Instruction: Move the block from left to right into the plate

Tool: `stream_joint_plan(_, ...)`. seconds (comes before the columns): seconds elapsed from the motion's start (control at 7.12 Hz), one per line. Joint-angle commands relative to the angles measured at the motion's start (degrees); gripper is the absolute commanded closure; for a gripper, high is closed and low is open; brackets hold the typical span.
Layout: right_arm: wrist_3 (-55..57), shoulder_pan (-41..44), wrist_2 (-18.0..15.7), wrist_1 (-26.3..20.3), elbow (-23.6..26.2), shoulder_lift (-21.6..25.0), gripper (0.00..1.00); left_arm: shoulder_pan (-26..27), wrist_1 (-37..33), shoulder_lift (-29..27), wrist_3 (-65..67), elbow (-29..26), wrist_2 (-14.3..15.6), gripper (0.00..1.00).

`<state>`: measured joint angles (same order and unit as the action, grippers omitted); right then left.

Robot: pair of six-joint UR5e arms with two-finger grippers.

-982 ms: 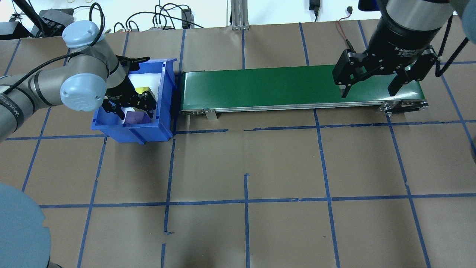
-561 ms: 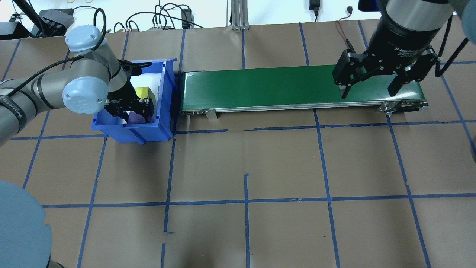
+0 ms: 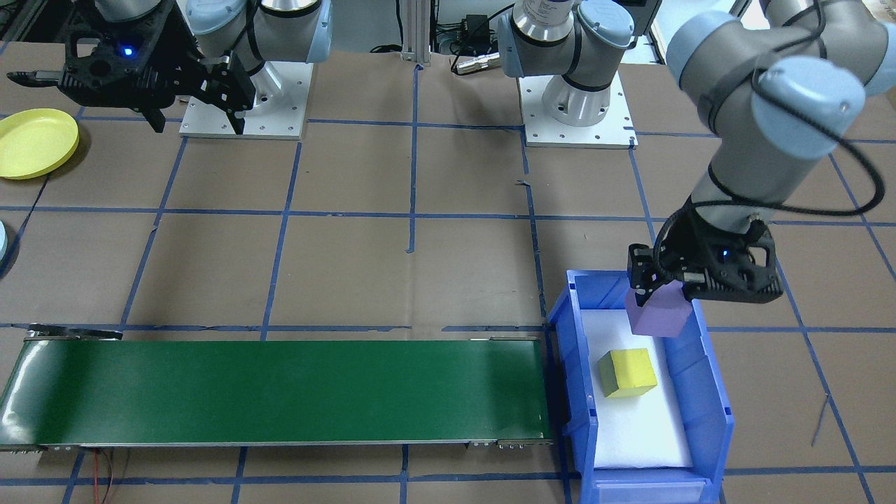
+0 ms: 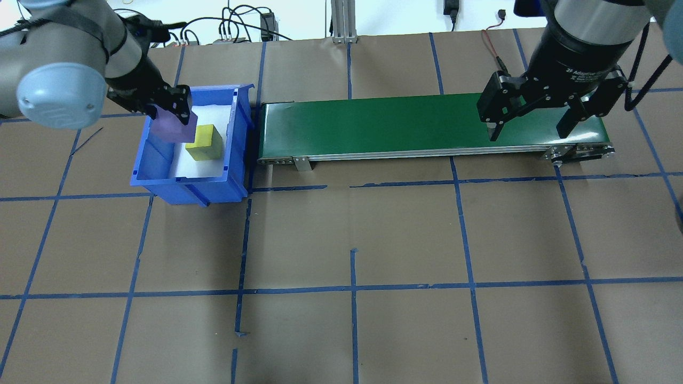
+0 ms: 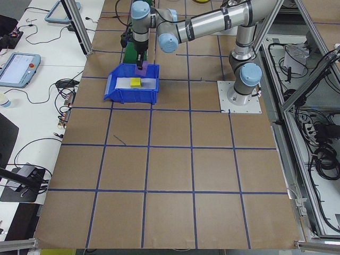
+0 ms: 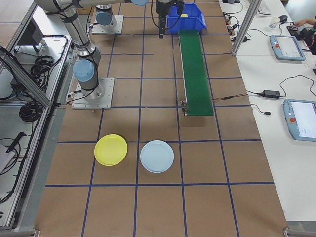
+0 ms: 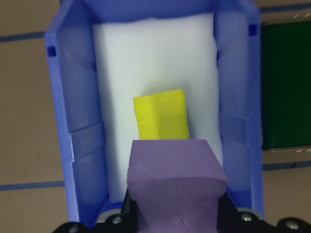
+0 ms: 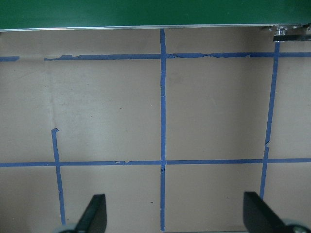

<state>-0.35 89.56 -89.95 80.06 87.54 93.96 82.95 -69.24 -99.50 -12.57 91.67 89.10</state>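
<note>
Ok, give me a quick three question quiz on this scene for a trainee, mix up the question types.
1. True or false: the left gripper holds the purple block above the blue bin.
2. Which block lies on the bin's white padding? A) purple B) yellow C) green
3. Fill in: the right gripper hangs open over the table beside the green ____.

Key:
1. True.
2. B, the yellow block.
3. Conveyor belt.
</note>
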Motion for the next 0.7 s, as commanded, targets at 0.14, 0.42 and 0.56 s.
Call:
stream_joint_plan(0.14, 0.0, 0.0, -0.1, 0.0, 0.0, 0.0, 0.00, 9.6, 0.0, 0.2, 12.2, -4.0, -3.1, 0.85)
stream_joint_plan(0.42, 0.0, 0.0, -0.1, 0.0, 0.0, 0.0, 0.00, 12.1, 4.6, -6.3, 14.4, -3.5, -5.8, 0.85)
stream_joint_plan(0.56, 0.0, 0.0, -0.1, 0.0, 0.1, 0.0, 0.00, 12.8, 5.2, -9.2, 14.5, -3.3, -6.0, 0.85)
